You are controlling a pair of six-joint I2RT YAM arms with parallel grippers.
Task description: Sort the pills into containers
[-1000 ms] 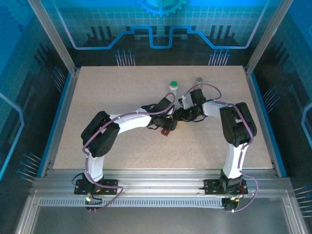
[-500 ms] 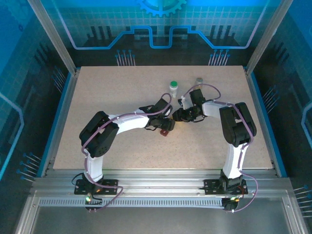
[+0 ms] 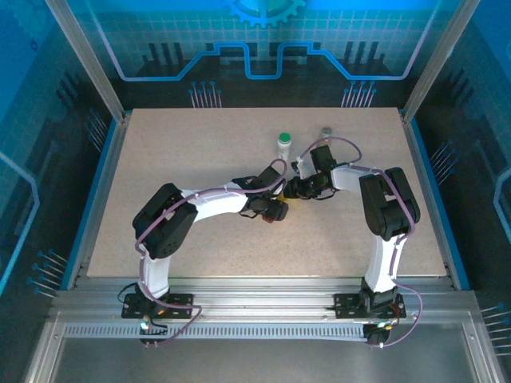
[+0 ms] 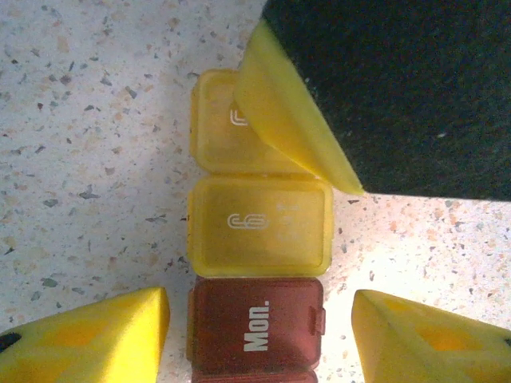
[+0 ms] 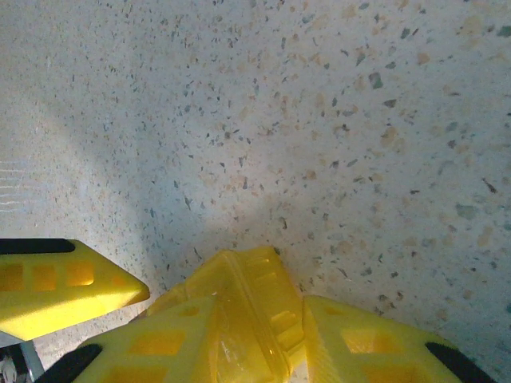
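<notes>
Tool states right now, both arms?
Left tool: open, straddling the red pill box, not gripping.
Right tool: closed on the yellow pill box.

The top camera looked down from high behind the near edge, taking in the whole table (image 3: 160, 159). Both wrist cameras hovered close over it (lenses toward the tabletop), sharing the pill strip (image 4: 259, 223).

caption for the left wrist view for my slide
Open left hand straddles the dark red Mon. pill piece, two joined yellow pieces beyond, the farther one under another yellow finger.
</notes>
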